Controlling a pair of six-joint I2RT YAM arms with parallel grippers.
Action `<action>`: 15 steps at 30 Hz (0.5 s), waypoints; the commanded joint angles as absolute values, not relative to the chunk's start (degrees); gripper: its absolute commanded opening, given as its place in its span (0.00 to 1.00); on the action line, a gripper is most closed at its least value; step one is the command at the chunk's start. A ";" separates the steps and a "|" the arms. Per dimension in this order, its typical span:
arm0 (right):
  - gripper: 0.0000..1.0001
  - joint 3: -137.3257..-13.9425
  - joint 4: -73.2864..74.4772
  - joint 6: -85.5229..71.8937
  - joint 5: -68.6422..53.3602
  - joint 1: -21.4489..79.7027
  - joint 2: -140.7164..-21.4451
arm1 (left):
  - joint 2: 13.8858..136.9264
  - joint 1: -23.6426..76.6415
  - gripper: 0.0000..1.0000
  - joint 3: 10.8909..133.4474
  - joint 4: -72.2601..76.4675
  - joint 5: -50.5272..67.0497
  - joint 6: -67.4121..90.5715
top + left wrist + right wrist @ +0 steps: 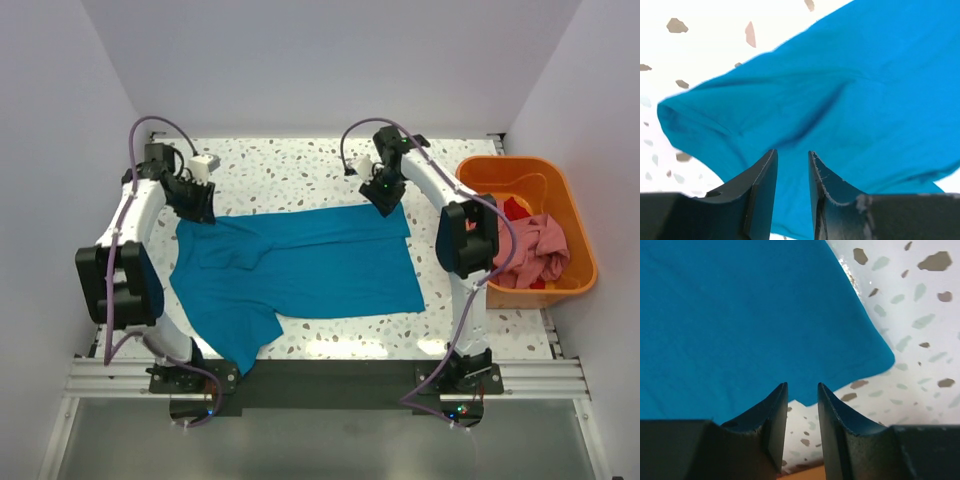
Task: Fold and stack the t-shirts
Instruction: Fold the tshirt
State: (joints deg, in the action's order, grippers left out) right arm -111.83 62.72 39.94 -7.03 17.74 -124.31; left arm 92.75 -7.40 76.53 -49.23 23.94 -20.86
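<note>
Speckled table (290,170) bears a teal t-shirt (300,265); left gripper (792,154) and right gripper (802,386) stand slightly parted, holding nothing.

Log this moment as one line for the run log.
teal t-shirt: spread on table | left gripper: open, at its far-left edge | right gripper: open, at far-right corner | pink and red shirts: in orange tub

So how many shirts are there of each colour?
Teal shirt: 1
Pink shirt: 1
Red shirt: 1
Total: 3, as far as the heap in the tub shows.
</note>
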 commanded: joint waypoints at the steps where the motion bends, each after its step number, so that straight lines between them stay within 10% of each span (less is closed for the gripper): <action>1: 0.33 -113.55 61.17 34.72 -5.37 17.58 -126.38 | 98.59 -7.56 0.35 79.89 -44.48 21.09 -21.54; 15: 0.31 -112.59 60.02 34.28 -8.16 17.67 -126.57 | 111.17 -18.63 0.44 84.73 -42.98 22.85 -11.51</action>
State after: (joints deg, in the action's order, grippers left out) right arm -111.72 59.57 35.05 -4.99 17.58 -128.11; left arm 109.36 -16.60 82.96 -43.68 20.16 -13.93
